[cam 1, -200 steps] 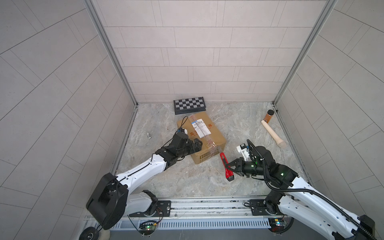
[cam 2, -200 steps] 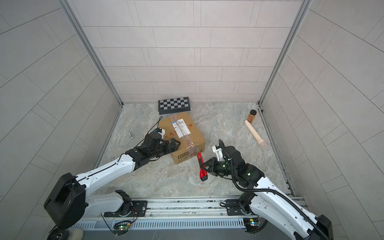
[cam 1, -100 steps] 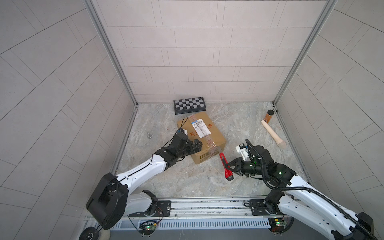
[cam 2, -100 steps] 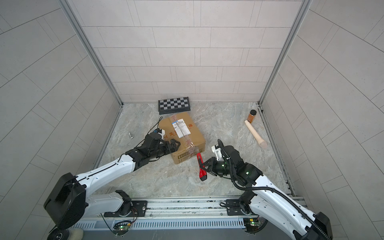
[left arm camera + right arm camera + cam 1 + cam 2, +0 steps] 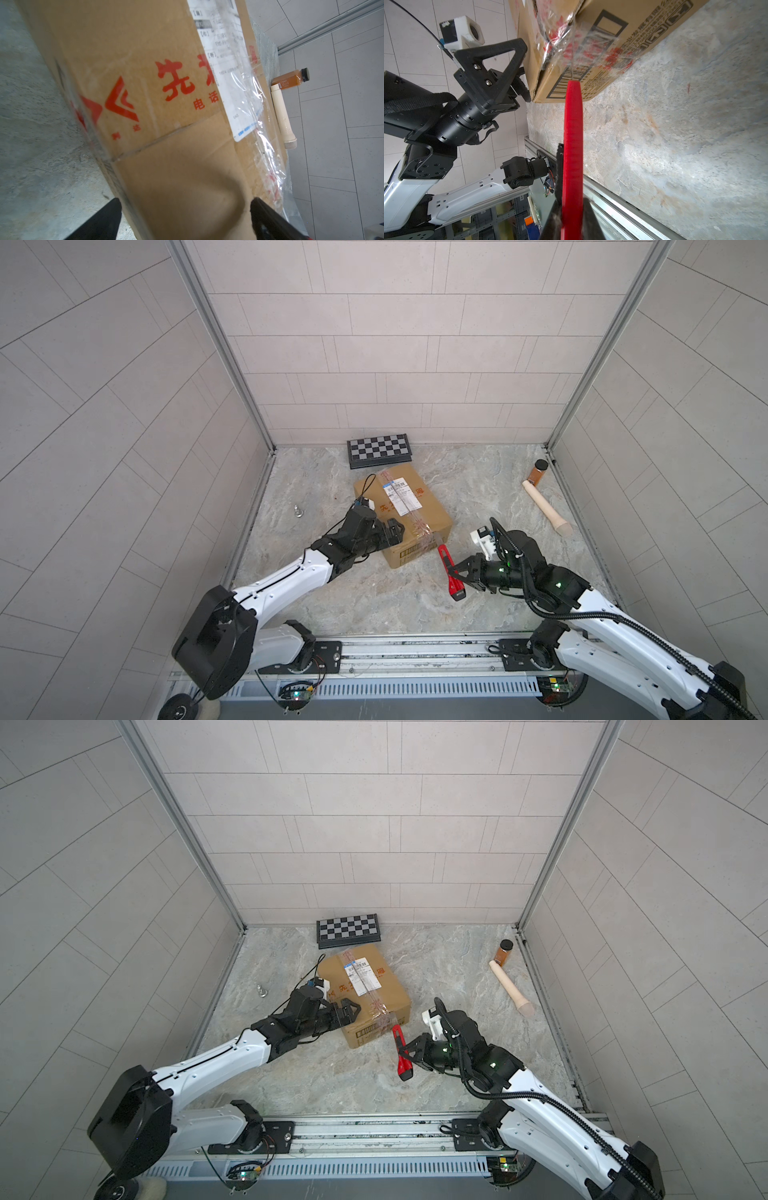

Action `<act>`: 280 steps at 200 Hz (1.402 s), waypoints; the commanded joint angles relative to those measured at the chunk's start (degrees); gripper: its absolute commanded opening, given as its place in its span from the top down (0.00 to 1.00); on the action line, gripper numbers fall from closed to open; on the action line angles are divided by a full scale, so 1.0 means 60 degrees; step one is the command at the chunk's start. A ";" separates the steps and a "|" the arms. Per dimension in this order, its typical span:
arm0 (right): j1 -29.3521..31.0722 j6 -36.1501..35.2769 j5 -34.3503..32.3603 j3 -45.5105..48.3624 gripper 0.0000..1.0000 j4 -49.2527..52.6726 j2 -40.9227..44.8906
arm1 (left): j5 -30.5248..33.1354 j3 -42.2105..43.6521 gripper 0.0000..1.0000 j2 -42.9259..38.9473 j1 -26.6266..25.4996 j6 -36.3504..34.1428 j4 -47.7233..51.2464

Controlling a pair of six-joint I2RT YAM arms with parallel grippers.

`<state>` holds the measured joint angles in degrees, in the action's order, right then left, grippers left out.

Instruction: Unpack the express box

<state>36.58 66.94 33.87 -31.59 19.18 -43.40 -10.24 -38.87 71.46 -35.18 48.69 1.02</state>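
Wide open, the left hand [image 5: 397, 531] [image 5: 351, 1009] [image 5: 182, 218], spread around the near left corner of the express box [image 5: 432, 510] [image 5: 386, 990] [image 5: 612, 41]. In the left wrist view, brown cardboard between the two black fingers [image 5: 99, 222], one down the side wall toward the counter [image 5: 374, 605], the other over the taped top. Contact with the cardboard impossible to tell. Box flat on the counter, straight ahead of this hand, white label and red characters facing up, clear tape along its top.

Clenched on a red cutter [image 5: 445, 558] [image 5: 397, 1038] [image 5: 572, 135], the right hand [image 5: 455, 572] [image 5: 405, 1050] [image 5: 571, 222], grasping its rear half. Cutter tip pointing away from this hand at the box's near face, just beside the printed barcode and the crinkled tape there; touching or not, unclear. Box ahead and to the left of this hand.

Beyond the left hand, past the box, a checkered board case [image 5: 380, 450] against the back wall. Well apart to the right of the right hand, a cream rod [image 5: 546, 510] with a brown bottle [image 5: 539, 470] just beside its far end. Off to the left of the left hand, a small metal piece [image 5: 298, 511] alone on the counter.
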 commanded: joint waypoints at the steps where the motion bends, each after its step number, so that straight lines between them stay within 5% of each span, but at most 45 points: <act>1: -0.0046 0.0149 0.0043 -0.0022 1.00 -0.0554 -0.0108 | 0.0008 0.0121 0.00 -0.0030 -0.0040 0.0045 -0.0169; 158: -0.0001 0.0963 0.1046 0.0238 1.00 -0.2800 -0.0524 | -0.0107 0.0104 0.00 0.0277 -0.0040 -0.0058 -0.0265; 202: 0.0179 0.0170 0.0966 -0.0125 1.00 -0.1909 -0.1091 | -0.0124 0.0032 0.00 0.0307 -0.0040 -0.0043 -0.0291; 280: 0.0194 0.0550 0.1182 -0.0319 1.00 -0.2918 -0.0789 | -0.0117 0.0105 0.00 0.0263 -0.0040 -0.0028 -0.0294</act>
<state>36.86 69.80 37.50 -31.05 8.82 -49.69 -9.80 -38.85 72.71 -35.16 49.08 0.27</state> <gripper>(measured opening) 0.169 0.997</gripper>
